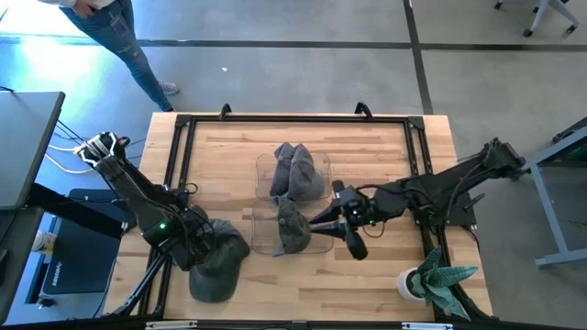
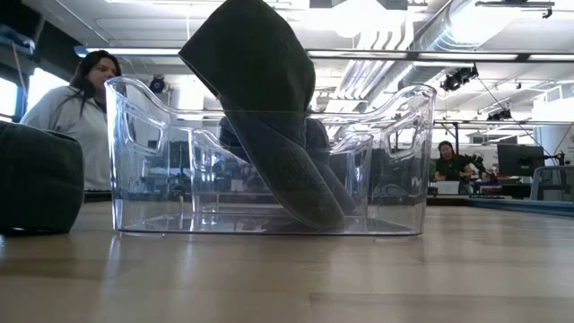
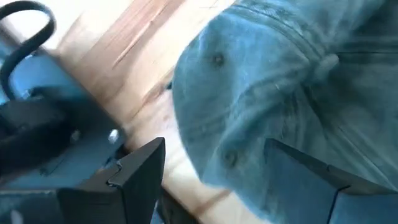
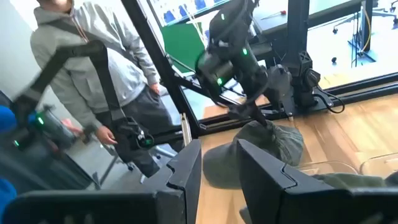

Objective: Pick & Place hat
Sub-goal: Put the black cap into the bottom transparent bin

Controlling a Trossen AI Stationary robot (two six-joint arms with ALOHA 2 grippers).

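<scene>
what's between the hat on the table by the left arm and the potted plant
In the high view, only bare wood of the table lies between the hat and the potted plant; the clear bin sits just behind that line.

Grey hat [image 1: 218, 266] on table's left

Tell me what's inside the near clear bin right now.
One grey hat sits in the near bin, propped on edge with its crown rising above the rim. The right claw is well above it. Whatever might lie beneath the hat is hidden.
</scene>
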